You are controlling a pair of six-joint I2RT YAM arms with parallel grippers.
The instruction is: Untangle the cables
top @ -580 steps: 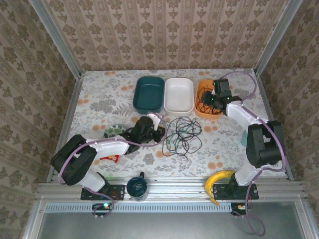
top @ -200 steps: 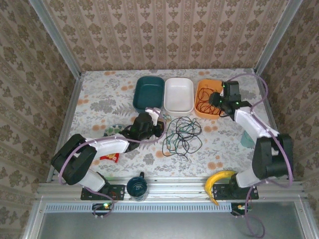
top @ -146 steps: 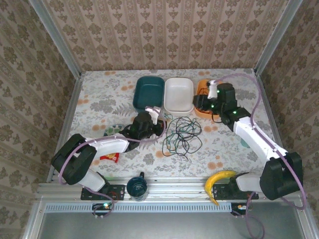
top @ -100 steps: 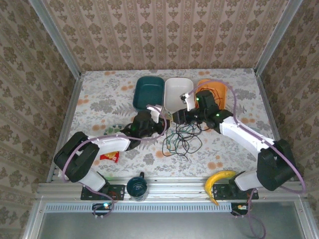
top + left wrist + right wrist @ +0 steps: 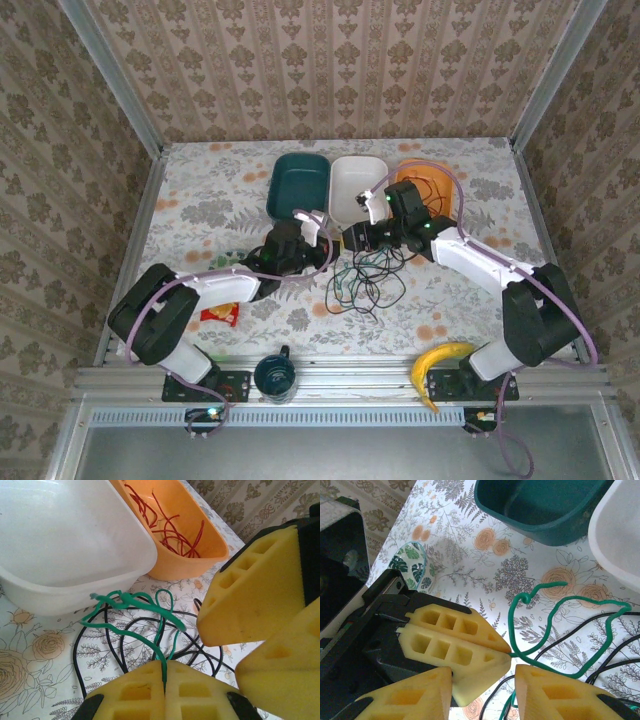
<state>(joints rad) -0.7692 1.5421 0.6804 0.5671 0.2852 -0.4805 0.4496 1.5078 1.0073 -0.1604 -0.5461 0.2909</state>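
The tangle of black and green cables (image 5: 365,272) lies mid-table in the top view. My left gripper (image 5: 164,675) is shut on a green cable (image 5: 135,605) whose loops rise toward the white bin; black cable (image 5: 107,645) runs under it. From above, the left gripper (image 5: 326,250) sits at the pile's left edge. My right gripper (image 5: 482,690) is open, its fingers (image 5: 555,695) on either side of the left gripper's yellow fingertips (image 5: 470,645) and the green cable (image 5: 545,630). Seen from the top, the right gripper (image 5: 348,240) is close beside the left one. Red cable (image 5: 165,527) lies in the orange bin (image 5: 200,560).
Teal bin (image 5: 298,187), white bin (image 5: 352,185) and orange bin (image 5: 437,180) line the far side. A banana (image 5: 437,362), a dark mug (image 5: 273,375) and a red packet (image 5: 218,315) lie near the front edge. A leaf-patterned disc (image 5: 412,562) sits left of the pile.
My right arm left the orange bin and swung left and down to the pile, ending up against the left gripper. The left gripper rose slightly and crept toward the bins, still shut.
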